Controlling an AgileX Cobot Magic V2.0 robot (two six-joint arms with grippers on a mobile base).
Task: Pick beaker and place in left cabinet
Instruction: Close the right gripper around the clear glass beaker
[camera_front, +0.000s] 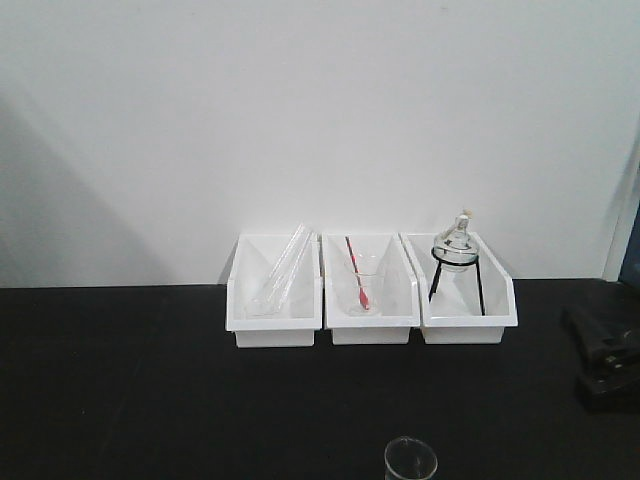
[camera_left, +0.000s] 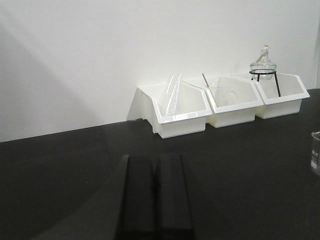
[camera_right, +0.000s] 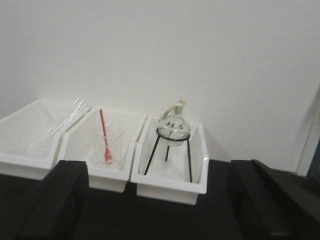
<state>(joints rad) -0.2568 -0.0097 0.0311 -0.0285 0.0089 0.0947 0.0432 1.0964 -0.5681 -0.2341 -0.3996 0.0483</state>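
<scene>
1. Although no part of the task looks done yet, the left gripper (camera_left: 155, 200) sits low over the black table (camera_front: 120, 380), its fingers drawn nearly together with nothing between them.
2. Against the wall, the left bin (camera_front: 272, 330) holds glass tubes (camera_front: 280, 268). The middle bin (camera_front: 370, 330) holds a conical glass (camera_front: 365, 290) with a red stick (camera_front: 356, 270).
3. The beaker (camera_front: 410, 462) stands upright on the table, in front of the middle bin and well apart from it, with neither gripper touching it.
4. The right bin (camera_front: 470, 328) carries a round flask (camera_front: 456, 243) on a black stand (camera_front: 478, 285).
5. The right gripper (camera_right: 157, 200) faces the bins, fingers spread wide and empty.
6. Grasping, carrying and placing all remain, and the left cabinet is in view.
</scene>
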